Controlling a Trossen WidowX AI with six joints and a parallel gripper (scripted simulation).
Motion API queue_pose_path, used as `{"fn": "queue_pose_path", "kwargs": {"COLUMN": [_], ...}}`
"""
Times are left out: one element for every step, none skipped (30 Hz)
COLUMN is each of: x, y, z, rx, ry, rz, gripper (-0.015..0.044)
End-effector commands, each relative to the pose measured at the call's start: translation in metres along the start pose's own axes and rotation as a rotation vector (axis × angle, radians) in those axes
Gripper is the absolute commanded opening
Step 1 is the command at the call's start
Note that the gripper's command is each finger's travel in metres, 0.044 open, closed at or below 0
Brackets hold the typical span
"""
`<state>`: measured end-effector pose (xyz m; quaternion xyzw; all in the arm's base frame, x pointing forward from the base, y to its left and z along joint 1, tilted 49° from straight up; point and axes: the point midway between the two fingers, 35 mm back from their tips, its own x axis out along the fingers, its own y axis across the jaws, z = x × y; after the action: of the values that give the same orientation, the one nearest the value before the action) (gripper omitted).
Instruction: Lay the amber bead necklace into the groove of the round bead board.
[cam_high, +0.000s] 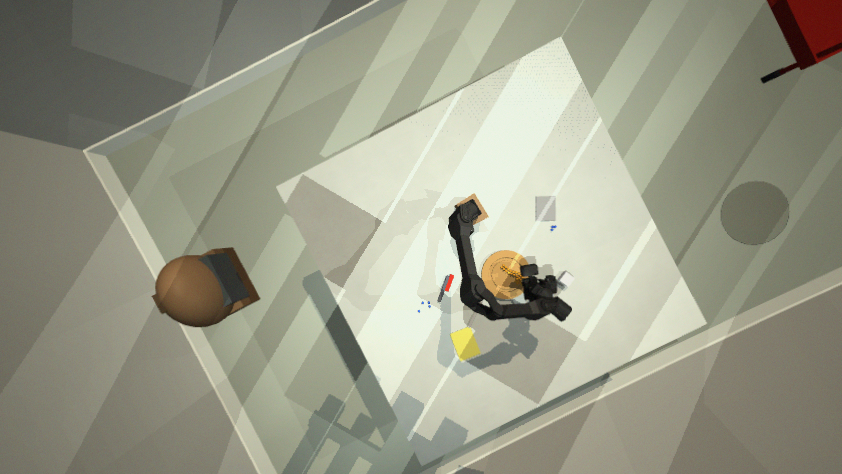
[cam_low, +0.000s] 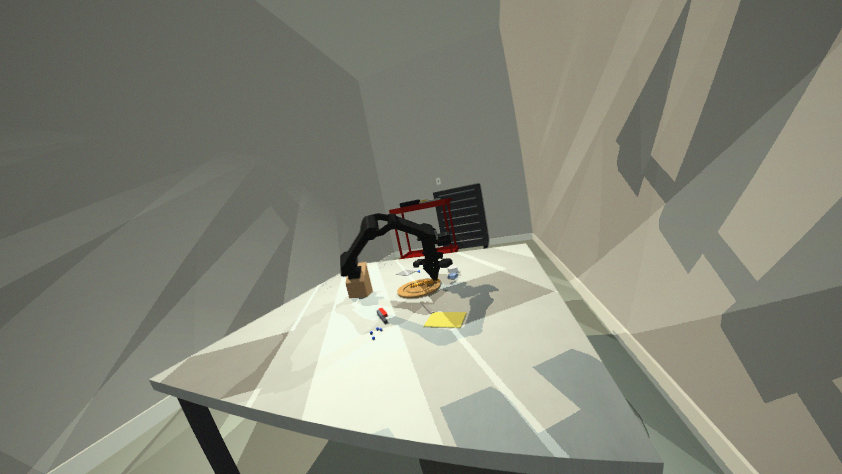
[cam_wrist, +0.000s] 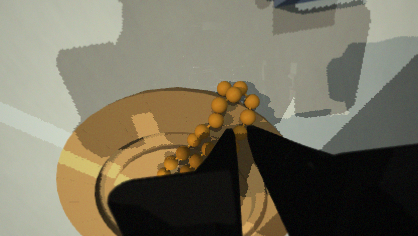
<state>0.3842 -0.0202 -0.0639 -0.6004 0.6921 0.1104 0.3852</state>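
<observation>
The amber bead necklace (cam_high: 511, 271) (cam_low: 419, 284) (cam_wrist: 215, 120) lies bunched in a narrow double strand across the round bead board (cam_high: 487, 276) (cam_low: 404, 293) (cam_wrist: 80, 185), from its middle out to the rim. In the wrist view, a small loop of beads reaches the rim at the far side. My gripper (cam_low: 434, 278) (cam_wrist: 239, 133) is low at the board's side, shut on the necklace, with a bead at the fingertips. The board's circular groove shows partly in the wrist view. The fingers hide its near part and some of the strand.
A white and blue object (cam_high: 565, 279) (cam_low: 452, 274) stands just beyond the gripper. A yellow pad (cam_high: 465, 343) (cam_low: 446, 319) and a red and dark tool (cam_high: 448, 282) (cam_low: 382, 312) lie near the board. A grey square (cam_high: 545, 208) and small blue pieces (cam_high: 553, 227) (cam_low: 373, 337) lie farther off.
</observation>
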Motion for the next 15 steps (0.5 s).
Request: {"fn": "queue_pose_path", "kwargs": {"x": [-0.001, -0.001, -0.001, -0.001, -0.001, -0.001, -0.001, -0.003, -0.005, -0.008, -0.011, -0.014, -0.018, -0.021, -0.023], "y": [0.0, 0.0, 0.0, 0.0, 0.0, 0.0, 0.0, 0.0, 0.0, 0.0, 0.0, 0.0, 0.0, 0.0, 0.0], "z": [0.0, 0.0, 0.0, 0.0, 0.0, 0.0, 0.0, 0.0, 0.0, 0.0, 0.001, 0.001, 0.001, 0.0, 0.0], "rx": [0.001, 0.001, 0.001, 0.001, 0.001, 0.001, 0.001, 0.001, 0.0, 0.0, -0.001, -0.001, -0.002, -0.002, -0.003], "ry": [-0.002, -0.002, -0.002, -0.002, -0.002, -0.002, -0.001, -0.001, -0.001, -0.001, 0.0, 0.0, 0.001, 0.001, 0.002], "rz": [0.0, 0.0, 0.0, 0.0, 0.0, 0.0, 0.0, 0.0, 0.0, -0.001, -0.001, -0.001, -0.002, -0.002, -0.002], "gripper": [0.0, 0.0, 0.0, 0.0, 0.0, 0.0, 0.0, 0.0, 0.0, 0.0, 0.0, 0.0, 0.0, 0.0, 0.0]}}
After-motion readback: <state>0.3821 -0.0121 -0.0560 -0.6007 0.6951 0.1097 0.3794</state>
